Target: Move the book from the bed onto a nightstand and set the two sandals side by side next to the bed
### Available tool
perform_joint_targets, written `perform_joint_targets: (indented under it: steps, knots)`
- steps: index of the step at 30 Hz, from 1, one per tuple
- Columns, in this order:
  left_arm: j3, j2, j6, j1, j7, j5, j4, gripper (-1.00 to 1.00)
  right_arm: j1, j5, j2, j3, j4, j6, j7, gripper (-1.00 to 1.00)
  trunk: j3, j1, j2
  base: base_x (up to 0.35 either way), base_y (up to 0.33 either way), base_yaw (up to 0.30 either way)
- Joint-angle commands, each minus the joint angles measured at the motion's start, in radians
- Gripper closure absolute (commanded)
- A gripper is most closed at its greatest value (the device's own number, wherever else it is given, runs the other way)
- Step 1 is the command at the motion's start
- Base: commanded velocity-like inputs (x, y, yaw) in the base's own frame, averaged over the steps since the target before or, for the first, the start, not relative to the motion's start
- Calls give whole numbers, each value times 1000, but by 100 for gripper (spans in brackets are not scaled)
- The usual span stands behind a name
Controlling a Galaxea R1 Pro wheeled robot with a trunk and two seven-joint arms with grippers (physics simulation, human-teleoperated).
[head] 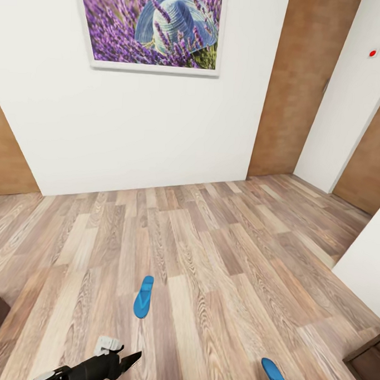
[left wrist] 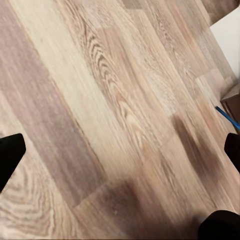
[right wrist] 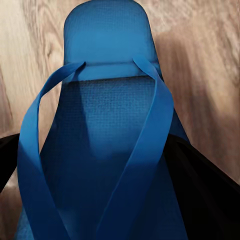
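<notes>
One blue sandal [head: 143, 297] is lying flat on the wood-plank floor [head: 220, 247], out in the open in front of the white wall with the lavender picture [head: 151, 26]. The second sandal [head: 276, 377] is sitting at the lower right of the head view. In the right wrist view it is very close, sole and straps [right wrist: 150, 130] between the dark fingers [right wrist: 205, 190] of the right gripper, which looks to be pinching it, though actual contact is hard to confirm. The left gripper [left wrist: 120, 150] is hanging spread over bare floor, holding nothing; its arm [head: 88, 368] is showing low in the head view.

The book, bed and nightstand aren't placeable from here; dark wood corners at the lower edges could be furniture, can't tell.

Judged step: carrying the held sandal to the bed side. To do it well, keep the grip firm on the thin sole, since it is floppy and could slip or droop. Set it down flat, toe pointing the same way as its mate, leaving room just beside it. The loose sandal is well apart, so it needs fetching afterwards.
</notes>
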State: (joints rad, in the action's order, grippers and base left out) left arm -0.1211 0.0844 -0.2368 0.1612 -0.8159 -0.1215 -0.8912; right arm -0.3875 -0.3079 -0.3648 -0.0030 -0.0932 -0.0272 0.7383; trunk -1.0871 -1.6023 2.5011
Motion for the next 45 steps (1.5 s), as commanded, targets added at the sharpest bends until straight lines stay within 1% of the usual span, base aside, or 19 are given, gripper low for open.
perform_joint_targets:
  steps: [1, 8, 16, 36, 45]
  knots:
    - [-1, 0, -10, 0, -3, -8, 0, -100, -1, -2, 0, 0, 1, -2, 3, 100, -1, 0, 0, 323, 0, -1]
    - [0, -1, -10, 0, -3, -7, 0, -100, -1, -2, 0, 0, 1, -2, 3, 100, -1, 0, 0, 323, 0, 0]
    - [-1, -2, -10, 1, -3, -7, 0, -100, -1, -2, 0, 0, 1, -3, 2, 100, -1, 0, 0, 191, 0, 0]
    - [0, -2, -10, 1, -3, -7, 0, -100, -1, -2, 0, 0, 1, -3, 2, 100, -1, 0, 0, 315, 0, 0]
    - [0, -3, -10, 1, -3, -7, 0, -100, -1, -2, 0, 0, 1, -2, 3, 100, -1, 0, 0, 80, 0, 0]
